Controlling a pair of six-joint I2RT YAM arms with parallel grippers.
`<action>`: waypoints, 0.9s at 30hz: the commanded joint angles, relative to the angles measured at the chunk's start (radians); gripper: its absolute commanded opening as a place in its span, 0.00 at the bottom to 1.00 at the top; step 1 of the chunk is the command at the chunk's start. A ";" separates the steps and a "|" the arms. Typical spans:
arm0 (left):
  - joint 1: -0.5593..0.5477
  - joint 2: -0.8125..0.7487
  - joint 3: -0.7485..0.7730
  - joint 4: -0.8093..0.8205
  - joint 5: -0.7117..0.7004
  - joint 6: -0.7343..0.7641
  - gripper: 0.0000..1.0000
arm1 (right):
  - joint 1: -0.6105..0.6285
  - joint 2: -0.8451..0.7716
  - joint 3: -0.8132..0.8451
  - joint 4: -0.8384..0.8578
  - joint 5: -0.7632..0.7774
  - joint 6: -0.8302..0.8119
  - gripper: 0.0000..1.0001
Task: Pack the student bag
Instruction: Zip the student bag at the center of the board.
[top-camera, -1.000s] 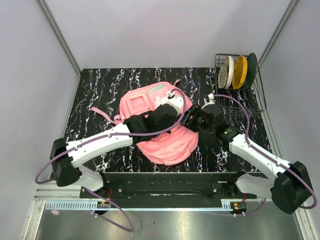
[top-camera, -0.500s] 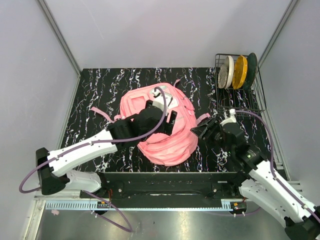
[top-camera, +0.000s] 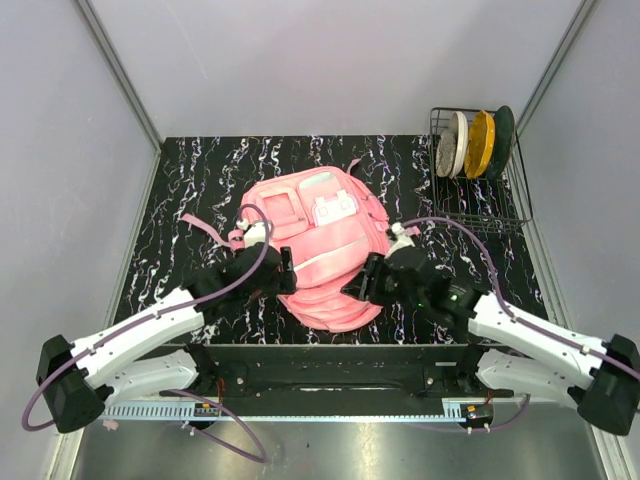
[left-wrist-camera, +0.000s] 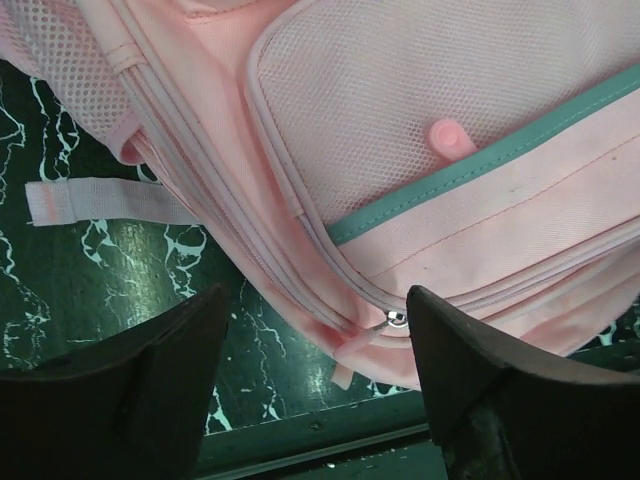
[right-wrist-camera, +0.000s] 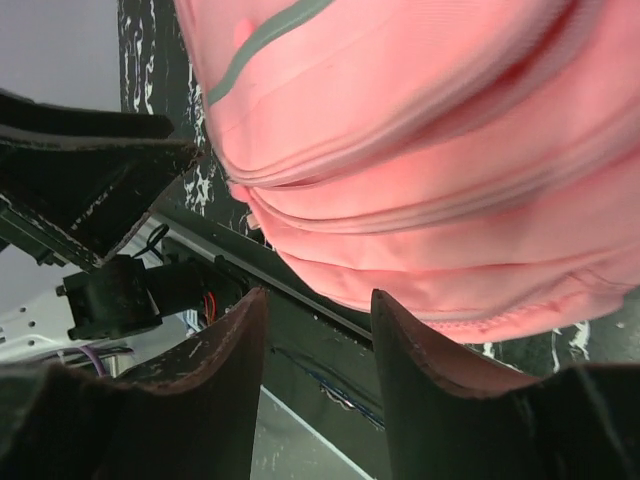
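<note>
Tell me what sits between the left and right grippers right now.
The student bag: its near end fills the stretch from the left gripper to the right gripper. The top external view shows it.

1. my top view looks steeply down from above the near edge over the whole table (top-camera: 190, 180).
2. both my wrist views sit close against the student bag (left-wrist-camera: 480, 240), one from each side.
3. all three share the bag's near edge.
</note>
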 joint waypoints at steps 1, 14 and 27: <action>0.054 -0.060 -0.028 0.106 0.085 -0.070 0.75 | 0.115 0.090 0.084 0.116 0.138 -0.040 0.51; 0.174 0.045 0.007 0.203 0.225 0.004 0.71 | 0.359 0.375 0.220 0.271 0.407 -0.082 0.45; 0.249 0.089 -0.028 0.313 0.300 0.027 0.51 | 0.407 0.584 0.418 0.070 0.562 0.004 0.48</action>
